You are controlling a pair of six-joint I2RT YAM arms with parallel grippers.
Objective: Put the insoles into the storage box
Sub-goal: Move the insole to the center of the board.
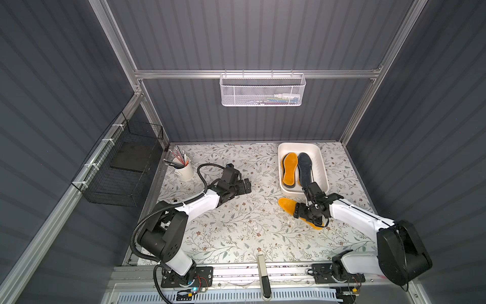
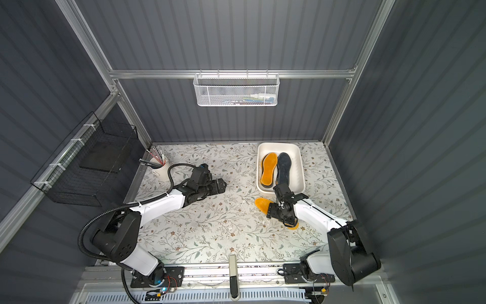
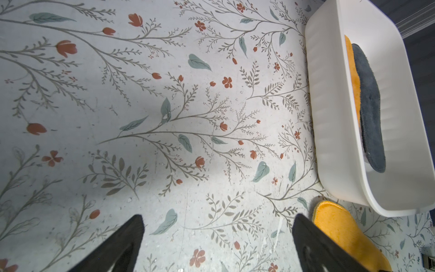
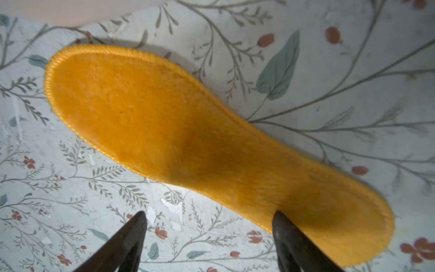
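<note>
My right gripper [image 4: 209, 216] open, over orange insole [image 4: 188, 141]. Insole flat on desk, just beside near wall of storage box [image 1: 319, 168]. Box at far right desk corner. My left gripper [image 3: 217, 219] open, empty. Worry: insole thin, flat; fingers may slide over fuzz, miss edge, or bump box.

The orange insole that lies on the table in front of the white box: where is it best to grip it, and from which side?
Probably the long edge of its narrower heel half, from above. The orange insole lies flat on the table, so only an edge offers a pinch. The open right gripper straddles that edge, one finger over fabric, one over table.
</note>
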